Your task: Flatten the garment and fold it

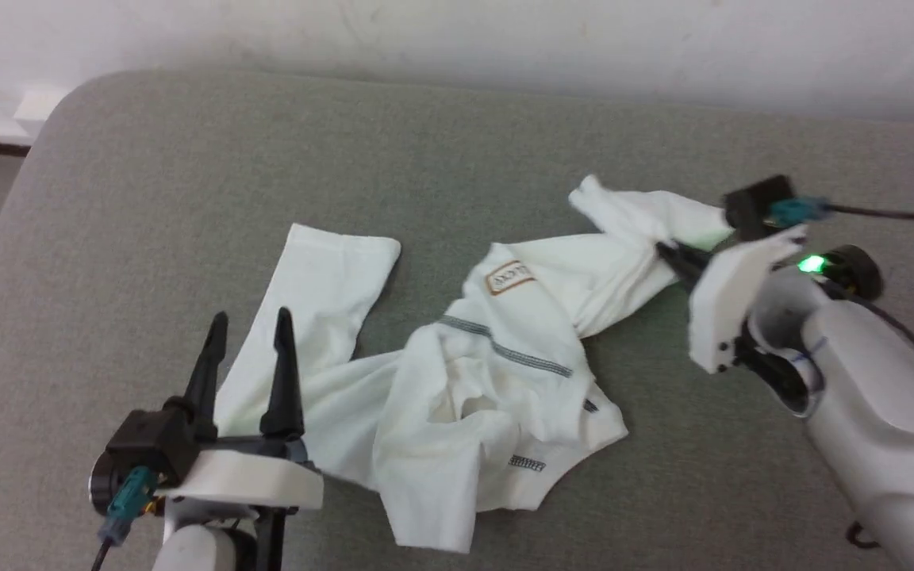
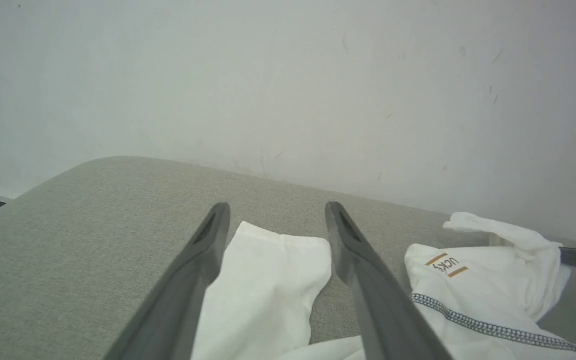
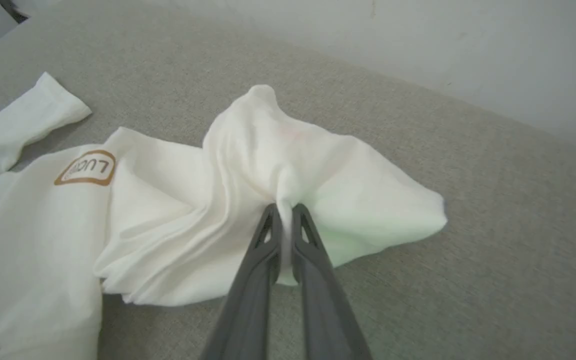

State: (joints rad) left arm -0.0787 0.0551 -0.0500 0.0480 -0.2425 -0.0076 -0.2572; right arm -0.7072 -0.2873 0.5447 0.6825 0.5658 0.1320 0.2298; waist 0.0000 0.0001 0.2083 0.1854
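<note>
With the crumpled shirt (image 1: 497, 349) mid-way across the grey cushion (image 1: 147, 198), the right gripper (image 1: 667, 252), fingers pinching a bunched end, should pull outward low and slowly while the left gripper (image 1: 251, 314), fingers spread and empty by the sleeve (image 1: 322, 270), anchors that side.

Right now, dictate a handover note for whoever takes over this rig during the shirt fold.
Left gripper: open, holding nothing, beside the flat sleeve.
Right gripper: shut on a bunched end of the shirt, at its far right.
Shirt: crumpled in a heap on the grey surface, label facing up, one sleeve laid out to the left.
Done: a grip on one end, nothing more.
Left: spread it flat, then make every fold.
</note>
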